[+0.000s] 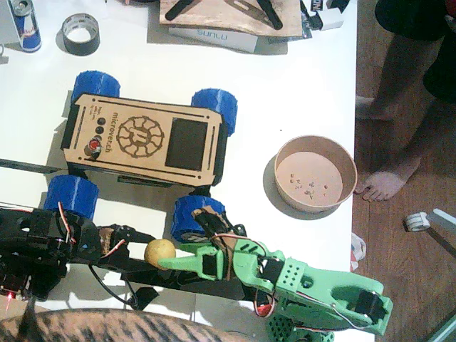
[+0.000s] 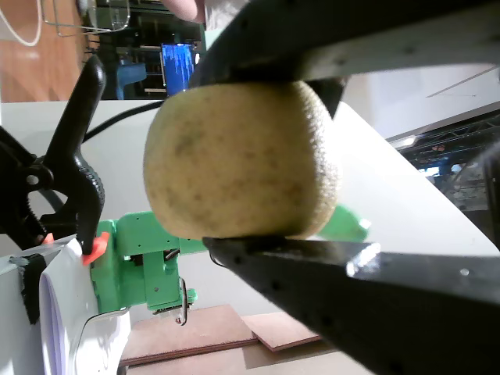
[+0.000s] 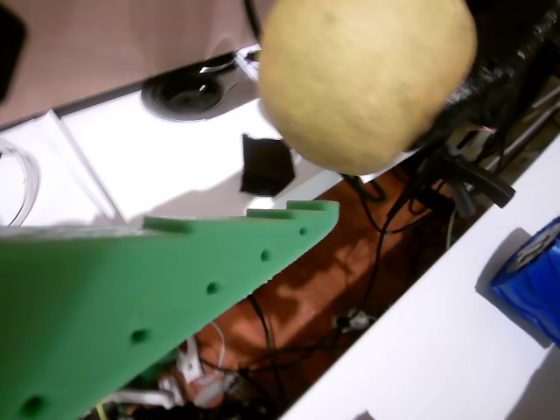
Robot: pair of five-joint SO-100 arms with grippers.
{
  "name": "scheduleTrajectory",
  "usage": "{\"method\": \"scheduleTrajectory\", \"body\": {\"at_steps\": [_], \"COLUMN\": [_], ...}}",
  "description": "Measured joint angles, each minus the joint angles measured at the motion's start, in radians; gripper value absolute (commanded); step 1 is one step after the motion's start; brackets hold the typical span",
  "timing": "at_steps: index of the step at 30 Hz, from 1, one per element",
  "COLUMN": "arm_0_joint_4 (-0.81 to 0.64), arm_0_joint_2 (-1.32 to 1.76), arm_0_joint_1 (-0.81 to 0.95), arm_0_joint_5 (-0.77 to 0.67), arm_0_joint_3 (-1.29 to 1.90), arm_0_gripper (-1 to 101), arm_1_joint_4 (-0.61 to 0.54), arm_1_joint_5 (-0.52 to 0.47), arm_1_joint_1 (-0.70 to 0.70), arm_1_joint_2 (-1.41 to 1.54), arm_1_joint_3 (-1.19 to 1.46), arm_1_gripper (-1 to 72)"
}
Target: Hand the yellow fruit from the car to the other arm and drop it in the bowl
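Note:
The yellow fruit [image 1: 159,251] hangs near the table's front edge, just in front of the car's [image 1: 142,135] front blue wheel. My left gripper [image 1: 145,246], on the black arm, is shut on it; in a wrist view its black jaws clamp the fruit [image 2: 242,160] from above and below. The green right gripper [image 1: 181,239] reaches in from the right and stands open. Its lower finger [image 1: 184,261] touches or nearly touches the fruit. In a wrist view that green finger [image 3: 175,271] lies just under the fruit [image 3: 367,79]. The bowl [image 1: 349,165] stands empty but for crumbs, to the car's right.
A black tape roll [image 1: 80,33] and a can [image 1: 27,25] sit at the back left. A wooden board [image 1: 228,18] lies at the back. The table ends just right of the bowl, where a person's feet [image 1: 385,182] stand on the floor. A black clamp [image 2: 78,156] grips the table edge.

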Motion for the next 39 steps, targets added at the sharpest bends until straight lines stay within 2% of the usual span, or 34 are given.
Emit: {"method": "scheduleTrajectory", "body": {"at_steps": [17,28,39], "arm_0_joint_4": [0.000,0.000,0.000], "arm_0_joint_2": [-0.005,-0.008,-0.008], "arm_0_joint_1": [-0.002,-0.002,0.008], "arm_0_joint_5": [0.000,0.000,0.000], "arm_0_joint_3": [0.000,0.000,0.000], "arm_0_gripper": [0,0,0], "arm_1_joint_4": [-0.143,-0.204,-0.206], "arm_1_joint_5": [0.037,0.058,0.189], "arm_1_joint_1": [0.046,0.043,-0.012], "arm_1_joint_2": [-0.199,-0.229,-0.235], "arm_1_joint_3": [-0.063,-0.083,-0.109], "arm_1_gripper": [37.7,37.2,37.3]}}
